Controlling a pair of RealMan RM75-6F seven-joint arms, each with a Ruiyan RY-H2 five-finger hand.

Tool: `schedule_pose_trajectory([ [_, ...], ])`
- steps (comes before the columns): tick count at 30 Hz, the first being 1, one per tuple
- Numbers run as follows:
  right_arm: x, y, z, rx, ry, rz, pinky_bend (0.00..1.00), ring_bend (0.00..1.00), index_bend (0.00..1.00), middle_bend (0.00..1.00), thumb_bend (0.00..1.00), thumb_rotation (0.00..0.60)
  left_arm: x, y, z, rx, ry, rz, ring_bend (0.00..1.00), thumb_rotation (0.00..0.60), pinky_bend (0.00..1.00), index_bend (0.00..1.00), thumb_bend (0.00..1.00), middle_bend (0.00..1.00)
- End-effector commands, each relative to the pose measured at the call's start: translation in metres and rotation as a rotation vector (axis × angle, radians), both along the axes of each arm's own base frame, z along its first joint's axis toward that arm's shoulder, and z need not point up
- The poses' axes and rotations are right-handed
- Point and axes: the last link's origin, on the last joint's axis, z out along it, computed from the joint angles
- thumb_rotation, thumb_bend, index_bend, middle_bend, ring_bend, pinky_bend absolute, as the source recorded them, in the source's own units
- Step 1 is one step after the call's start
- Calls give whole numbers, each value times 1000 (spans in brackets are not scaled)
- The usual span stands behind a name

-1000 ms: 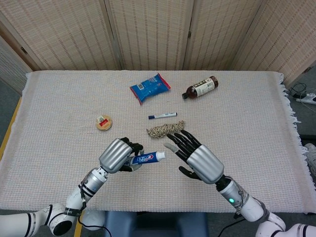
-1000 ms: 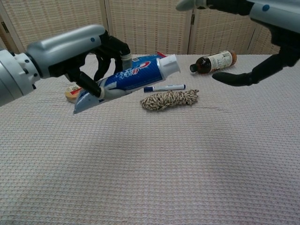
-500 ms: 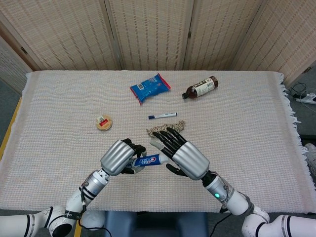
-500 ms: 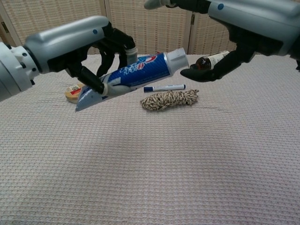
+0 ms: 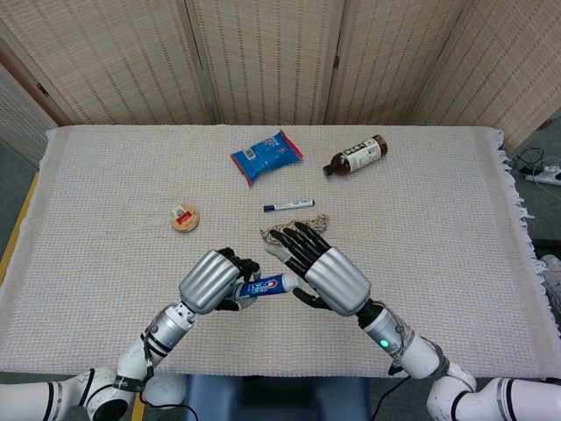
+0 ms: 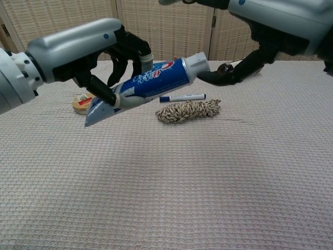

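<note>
The toothpaste tube [image 6: 148,86] is off the cloth, tilted with its cap end raised toward your right. Your left hand [image 5: 213,279] grips it around the lower body. Your right hand [image 5: 322,271] hovers spread over the cap, holding nothing, its thumb just beside the cap. Just beyond lie a coil of rope [image 6: 189,110] and a marker pen [image 6: 182,97]; farther back, a bottle [image 5: 355,156] and a snack bag [image 5: 266,155].

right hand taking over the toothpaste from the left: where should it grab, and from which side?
Probably the cap end of the toothpaste tube, from the right. The left hand grips the flat crimped half, so only the round cap end sticks out free, tilted up toward the right hand, whose thumb is already just under the cap. Its fingers are spread, holding nothing.
</note>
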Motion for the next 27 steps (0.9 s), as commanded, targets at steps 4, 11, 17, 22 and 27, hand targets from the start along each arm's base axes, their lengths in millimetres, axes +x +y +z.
schedule_pose_trajectory([
  [4,2,-3,1,-9,-1,-1,0,32,0,7,376,600,-2,-1,1,11,5,-8,725,600,541,824,522,847],
  [11,3,-6,3,-25,-6,-2,0,33,0,12,376,600,-5,0,-1,24,19,-14,725,600,537,829,523,853],
  [17,3,-7,5,-38,-3,-5,0,34,0,16,376,600,-6,0,-1,31,25,-20,726,600,535,833,522,855],
  [22,2,-9,8,-48,-4,-12,0,34,0,16,376,600,-8,1,-2,36,32,-19,728,600,535,837,523,857],
  [27,4,-7,11,-52,-19,-3,0,34,0,16,376,600,-11,2,-5,51,59,-21,729,600,534,839,523,857],
])
